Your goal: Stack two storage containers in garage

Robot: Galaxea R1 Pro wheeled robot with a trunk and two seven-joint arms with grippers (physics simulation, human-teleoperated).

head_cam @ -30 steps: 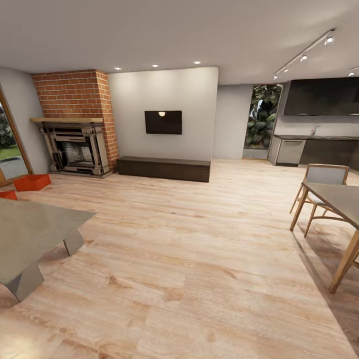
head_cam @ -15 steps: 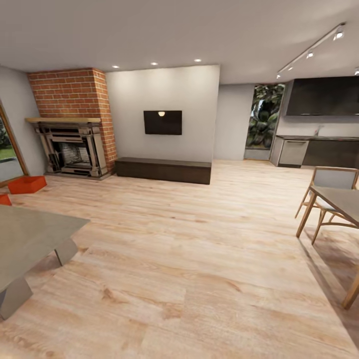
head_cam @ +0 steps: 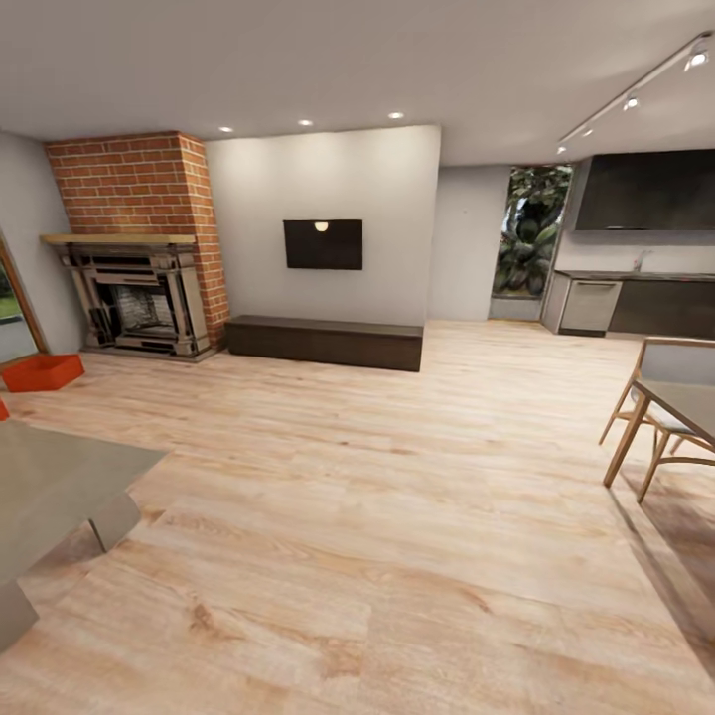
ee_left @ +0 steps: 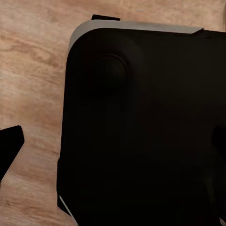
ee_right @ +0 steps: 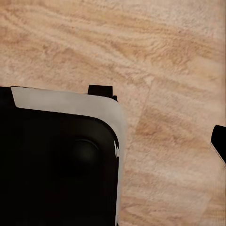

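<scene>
One orange-red storage container [head_cam: 40, 371] sits on the living room's wood-plank floor at the far left, in front of the brick fireplace [head_cam: 139, 298]. A sliver of a second orange-red container [head_cam: 3, 409] shows at the left edge, just nearer to me. In the wrist views my left gripper [ee_left: 113, 147] and right gripper [ee_right: 113, 141] hang over my black base and the wood floor. One dark fingertip [ee_left: 10, 149] sits at the frame's edge, as does the right gripper's fingertip [ee_right: 219, 141], with nothing between the fingers. Both grippers are far from the containers.
A low grey table [head_cam: 50, 487] stands at the near left. A dining table [head_cam: 685, 407] and a chair [head_cam: 665, 367] are at the right. A dark bench [head_cam: 323, 341] runs under the wall TV [head_cam: 323, 244]. The kitchen counter [head_cam: 636, 298] is at the back right.
The whole head view has shifted: the containers and grey table have slid toward the left edge, the dining table toward the right. The camera moved; nothing in the room did.
</scene>
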